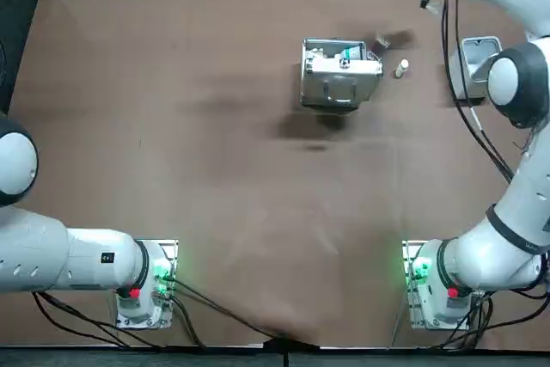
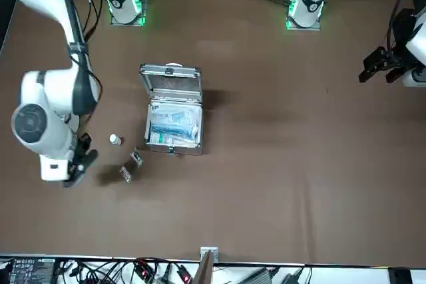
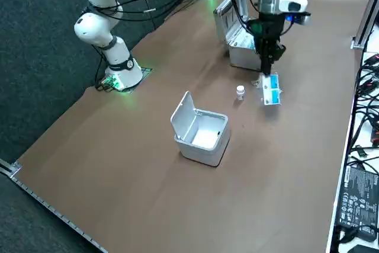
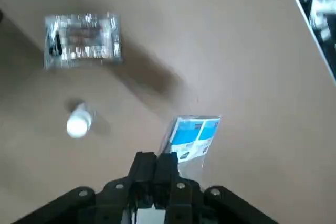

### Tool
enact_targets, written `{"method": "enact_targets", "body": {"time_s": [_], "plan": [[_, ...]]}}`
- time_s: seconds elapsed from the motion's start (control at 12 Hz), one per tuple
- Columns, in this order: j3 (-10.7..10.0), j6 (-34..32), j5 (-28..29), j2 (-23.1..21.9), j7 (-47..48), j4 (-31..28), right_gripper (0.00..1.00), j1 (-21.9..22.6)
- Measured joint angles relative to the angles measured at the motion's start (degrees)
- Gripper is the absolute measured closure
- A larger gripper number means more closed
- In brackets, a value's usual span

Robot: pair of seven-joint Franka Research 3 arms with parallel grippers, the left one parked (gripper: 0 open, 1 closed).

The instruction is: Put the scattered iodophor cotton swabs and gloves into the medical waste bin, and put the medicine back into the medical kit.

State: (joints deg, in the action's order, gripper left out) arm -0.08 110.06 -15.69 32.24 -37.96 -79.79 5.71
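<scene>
Iodophor swab packet [image 4: 191, 136] hangs above the table, clamped in my right gripper [image 4: 157, 162]. The waste bin [image 3: 198, 149] looks empty, so I judge nothing is binned yet. A foil packet [image 4: 82, 40] and the medicine bottle [image 3: 240, 92] lie outside the medical kit [image 2: 170, 86]; no gloves show.

Medical kit [image 1: 339, 75] sat open on the far right part of the table [image 1: 215, 178], its lid on the robot's side. Bottle [image 1: 401, 68] stood just to the kit's right, apart from it. Waste bin [image 3: 201, 131] was farther right again, well apart from the kit. Right gripper [image 3: 268, 70] hung above the table beyond the bottle, clamped on a packet [image 3: 271, 90] hanging below it. Sachet [image 4: 81, 40] lay flat near the bottle (which side, unclear).
</scene>
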Motion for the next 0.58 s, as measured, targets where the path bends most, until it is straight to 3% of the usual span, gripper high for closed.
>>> {"method": "enact_targets", "body": {"time_s": [0.25,0.58], "plan": [[-0.07,-8.02,0.06,-4.31,-4.60,0.20,0.99,-4.29],[-0.19,-13.77,1.09,-5.79,-12.67,0.17,0.99,-10.76]]}}
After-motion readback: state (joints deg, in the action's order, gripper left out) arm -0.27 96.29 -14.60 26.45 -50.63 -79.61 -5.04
